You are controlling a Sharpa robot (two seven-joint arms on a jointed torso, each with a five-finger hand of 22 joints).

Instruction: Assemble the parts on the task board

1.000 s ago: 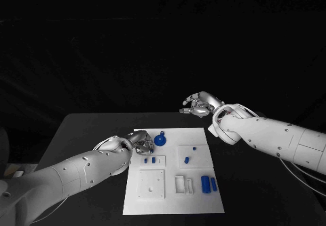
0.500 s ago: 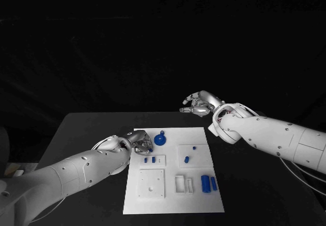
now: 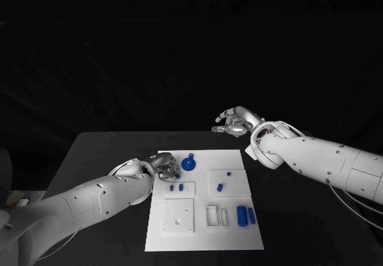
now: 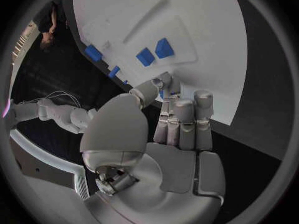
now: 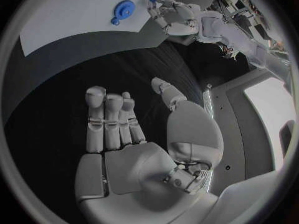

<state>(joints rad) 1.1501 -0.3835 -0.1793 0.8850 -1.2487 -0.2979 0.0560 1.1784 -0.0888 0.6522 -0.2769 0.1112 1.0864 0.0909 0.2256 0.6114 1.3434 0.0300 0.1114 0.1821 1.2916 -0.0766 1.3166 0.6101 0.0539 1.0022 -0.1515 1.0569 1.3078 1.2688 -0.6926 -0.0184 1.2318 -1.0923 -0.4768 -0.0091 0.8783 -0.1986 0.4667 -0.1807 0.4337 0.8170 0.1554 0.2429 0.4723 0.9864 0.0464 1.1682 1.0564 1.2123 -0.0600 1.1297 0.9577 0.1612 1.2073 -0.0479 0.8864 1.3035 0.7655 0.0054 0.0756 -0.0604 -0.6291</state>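
The white task board [image 3: 203,235] lies in the middle of the black table. My left hand [image 3: 164,167] sits at the board's upper left corner with its fingers curled. In the left wrist view its thumb and a finger pinch a small blue part [image 4: 161,92] just over the board [image 4: 206,35]. A round blue part [image 3: 188,164] lies beside that hand. Two small blue parts [image 3: 175,188] stand in a raised block below it. My right hand [image 3: 236,123] hovers past the board's far right corner, fingers apart and holding nothing.
More blue parts sit on a second block [image 3: 220,188], and two blue cylinders [image 3: 246,216] lie at the board's right. A square white block [image 3: 177,216] and a white slot frame [image 3: 215,217] are near the front. Bare black table [image 3: 104,155] flanks the board.
A blue speck seen below the left hand's fingers earlier is still visible there. The right hand has stayed where it was.
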